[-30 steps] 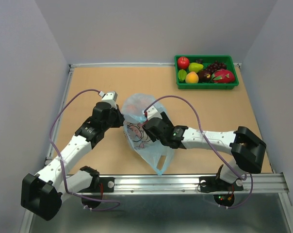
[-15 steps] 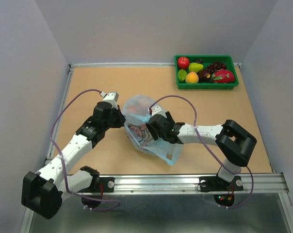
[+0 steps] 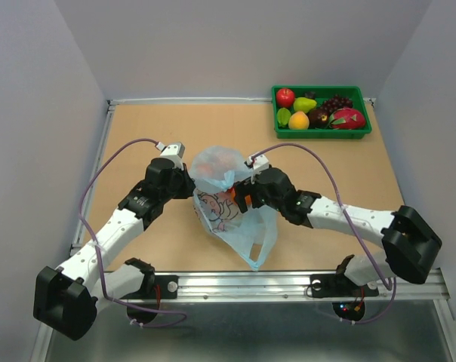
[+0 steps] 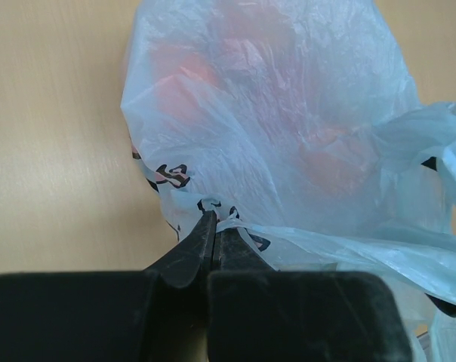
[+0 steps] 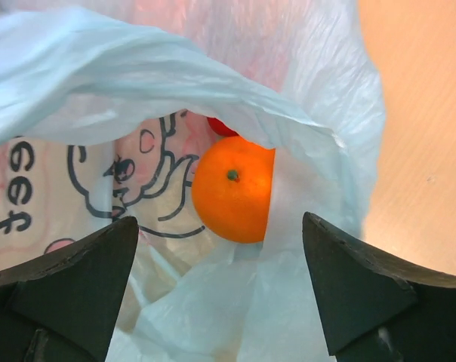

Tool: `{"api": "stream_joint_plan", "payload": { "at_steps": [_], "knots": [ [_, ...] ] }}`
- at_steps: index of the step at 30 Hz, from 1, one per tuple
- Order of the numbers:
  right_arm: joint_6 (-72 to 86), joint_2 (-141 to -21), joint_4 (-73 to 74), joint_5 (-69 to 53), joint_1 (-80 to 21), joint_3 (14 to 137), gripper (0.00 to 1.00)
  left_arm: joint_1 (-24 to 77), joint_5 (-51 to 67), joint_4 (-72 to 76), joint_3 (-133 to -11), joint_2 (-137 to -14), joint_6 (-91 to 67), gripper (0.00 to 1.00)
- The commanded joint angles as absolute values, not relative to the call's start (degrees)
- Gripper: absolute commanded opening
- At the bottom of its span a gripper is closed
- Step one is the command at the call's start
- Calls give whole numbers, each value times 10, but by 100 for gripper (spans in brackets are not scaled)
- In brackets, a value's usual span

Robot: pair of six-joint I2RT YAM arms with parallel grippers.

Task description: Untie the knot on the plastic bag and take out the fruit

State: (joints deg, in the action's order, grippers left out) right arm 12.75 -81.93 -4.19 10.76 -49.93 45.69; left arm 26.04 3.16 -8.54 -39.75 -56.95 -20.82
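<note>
From above, we see the plastic bag (image 3: 251, 230) in the middle of the table (image 3: 137, 136), between our two arms. The green tray (image 3: 322, 133) of fruit sits far off in the back right corner.

At the left wrist, our left gripper (image 4: 215, 224) is pressed tight on a fold of the bag.

At the right wrist, our right gripper (image 5: 219, 226) is spread wide at the bag's open mouth. An orange (image 5: 233, 197) lies inside.
</note>
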Motion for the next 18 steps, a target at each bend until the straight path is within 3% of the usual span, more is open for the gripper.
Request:
{"api": "stream_joint_plan", "payload": {
  "at_steps": [1,11,18],
  "knots": [
    [93,-766,-15,119,-510,477,94,262,34,-76,-407,-566,-199,4],
    [43,-778,33,106,-534,535,77,262,32,-76,-408,-571,-199,4],
    [23,-862,33,125,-533,568,76,262,28,-77,-408,-571,-199,4]
  ]
}}
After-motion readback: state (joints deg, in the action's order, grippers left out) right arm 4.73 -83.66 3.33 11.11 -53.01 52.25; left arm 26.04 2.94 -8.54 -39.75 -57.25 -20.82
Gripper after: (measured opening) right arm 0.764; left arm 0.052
